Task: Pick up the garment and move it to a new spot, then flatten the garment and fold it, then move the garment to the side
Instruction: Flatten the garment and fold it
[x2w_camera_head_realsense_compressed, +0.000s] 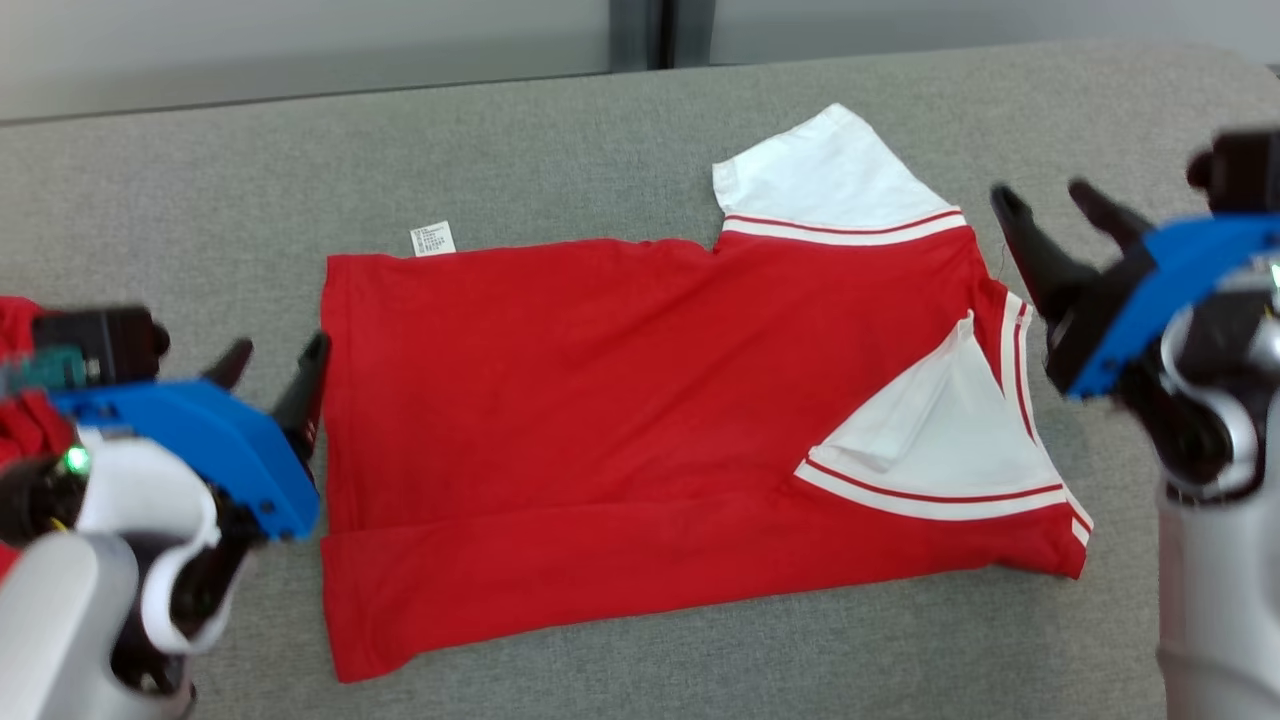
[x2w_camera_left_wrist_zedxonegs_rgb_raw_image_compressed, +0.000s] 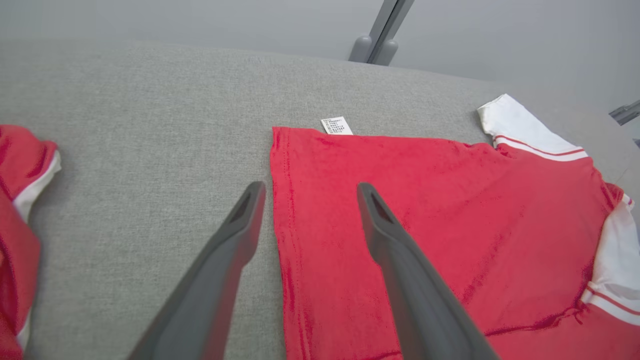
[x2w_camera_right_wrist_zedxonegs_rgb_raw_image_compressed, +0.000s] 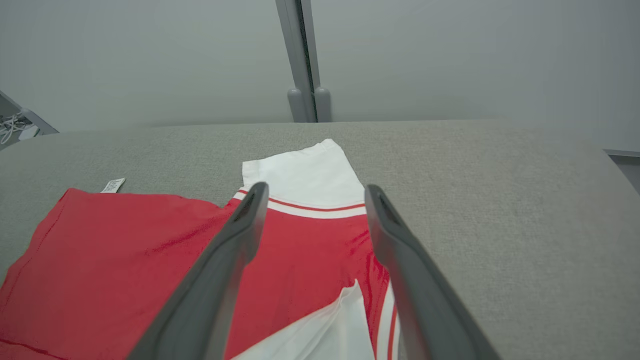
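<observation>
A grey padded table (x2w_camera_head_realsense_compressed: 600, 130) fills the frame, with the red shirt (x2w_camera_head_realsense_compressed: 600, 400) lying flat at its centre. The shirt's lower edge and one white sleeve are turned in, so folding appears partly done. The upper-right sleeve sticks out, and the remaining folds and the move aside look yet to come. The left gripper (x2w_camera_head_realsense_compressed: 275, 355), lower left, and the right gripper (x2w_camera_head_realsense_compressed: 1045, 195), upper right, flank the shirt with fingers spread, holding nothing. Another red garment (x2w_camera_left_wrist_zedxonegs_rgb_raw_image_compressed: 20, 210) crowds the left edge. A small white label (x2w_camera_head_realsense_compressed: 432, 238) pokes out at the shirt's top left.

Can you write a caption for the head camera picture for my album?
Open left hand and right hand flank a partly folded red shirt.
</observation>
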